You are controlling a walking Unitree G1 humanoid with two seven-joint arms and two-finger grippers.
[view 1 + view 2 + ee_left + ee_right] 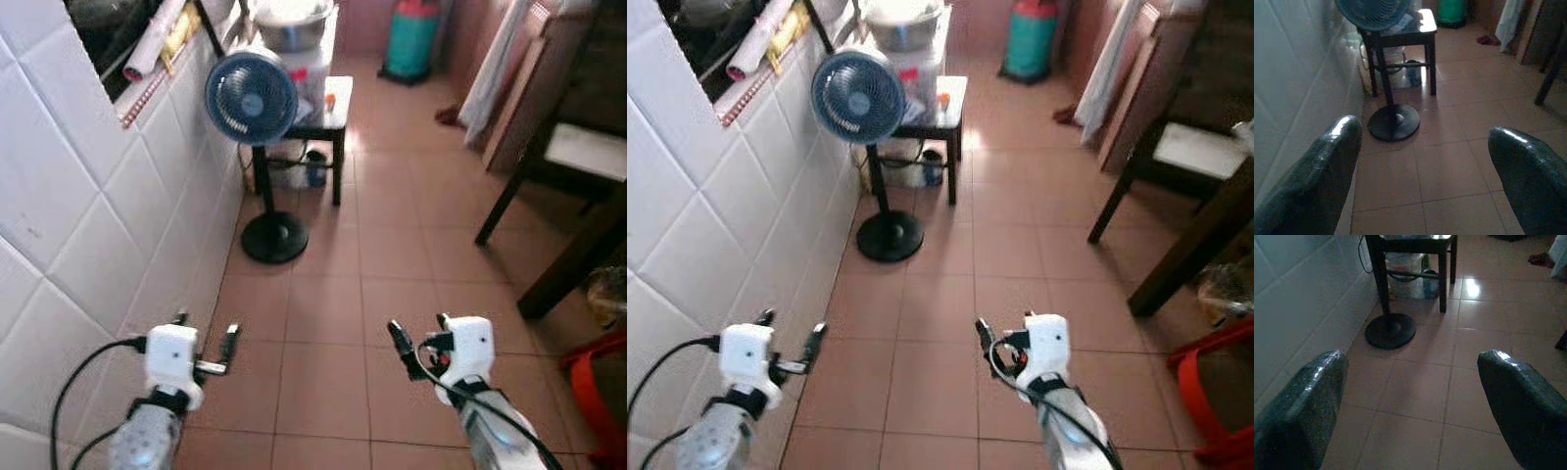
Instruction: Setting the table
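Here the left end effector (206,343) and right end effector (416,333) hang wide apart, empty, above the tiled floor (323,323).

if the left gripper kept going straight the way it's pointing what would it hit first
Probably the fan's round black base on the floor ahead; the open left gripper looks straight towards it, though depth is unclear.

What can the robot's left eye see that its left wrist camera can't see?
Just the left eye: the metal pot above the small table, and both arms with the left pincer and right pincer held open over the floor.

Just the left wrist camera: a close look along its own two black fingers, spread apart, holding nothing.

Both: the fan's round black base, the dark small table, the green tank at the back, the white tiled wall and the tiled floor.
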